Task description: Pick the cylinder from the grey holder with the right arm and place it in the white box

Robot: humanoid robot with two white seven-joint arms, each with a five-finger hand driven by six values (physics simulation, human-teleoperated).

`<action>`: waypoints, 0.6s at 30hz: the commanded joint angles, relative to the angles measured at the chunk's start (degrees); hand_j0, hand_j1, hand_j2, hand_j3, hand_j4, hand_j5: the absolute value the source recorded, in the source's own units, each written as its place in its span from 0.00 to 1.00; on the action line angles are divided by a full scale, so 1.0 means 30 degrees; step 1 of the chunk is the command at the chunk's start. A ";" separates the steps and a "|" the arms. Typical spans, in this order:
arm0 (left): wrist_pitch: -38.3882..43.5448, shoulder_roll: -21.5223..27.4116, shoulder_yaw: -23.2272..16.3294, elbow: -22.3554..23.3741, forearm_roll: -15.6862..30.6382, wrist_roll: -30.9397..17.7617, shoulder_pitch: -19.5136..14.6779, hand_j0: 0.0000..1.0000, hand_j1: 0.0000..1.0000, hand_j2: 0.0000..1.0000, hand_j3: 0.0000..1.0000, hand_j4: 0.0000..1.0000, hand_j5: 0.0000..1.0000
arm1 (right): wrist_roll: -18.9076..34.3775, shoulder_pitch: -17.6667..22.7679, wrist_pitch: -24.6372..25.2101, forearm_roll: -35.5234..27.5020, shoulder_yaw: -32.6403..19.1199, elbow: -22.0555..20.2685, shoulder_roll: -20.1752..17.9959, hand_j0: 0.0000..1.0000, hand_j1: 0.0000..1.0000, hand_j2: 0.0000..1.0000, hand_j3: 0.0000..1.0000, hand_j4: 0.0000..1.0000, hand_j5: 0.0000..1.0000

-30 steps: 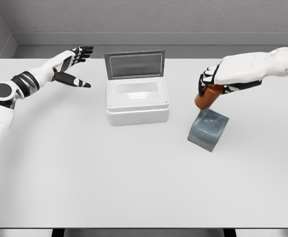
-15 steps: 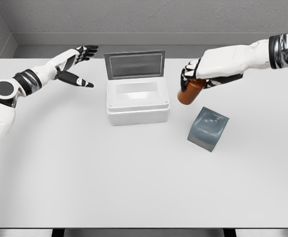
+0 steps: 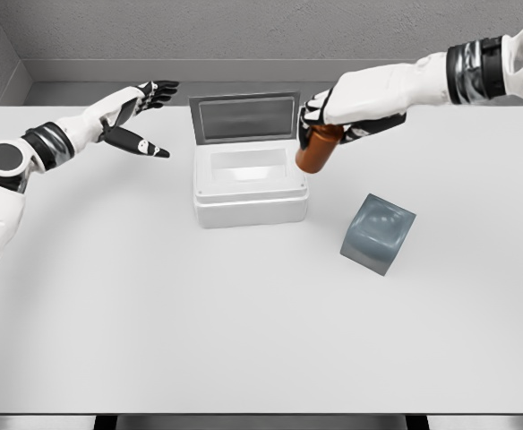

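We are gripping the orange cylinder point(image 3: 318, 149) in our right hand point(image 3: 333, 115), fingers clamped round its top, its long axis hanging nearly upright just beside the right rim of the white box point(image 3: 251, 202), whose open cavity is lying leftward.

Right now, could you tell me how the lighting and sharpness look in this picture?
Head view: even, soft light with only faint shadows beside the white box and grey holder; no glare; the right hand and orange cylinder look slightly soft-edged.
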 commanded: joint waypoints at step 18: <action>0.0067 0.0031 0.0017 -0.0081 0.0113 0.0004 0.0000 1.00 1.00 1.00 1.00 1.00 1.00 | 0.0043 0.0702 0.0035 -0.0127 -0.0134 0.2953 0.2409 0.34 0.34 0.34 0.34 0.34 0.34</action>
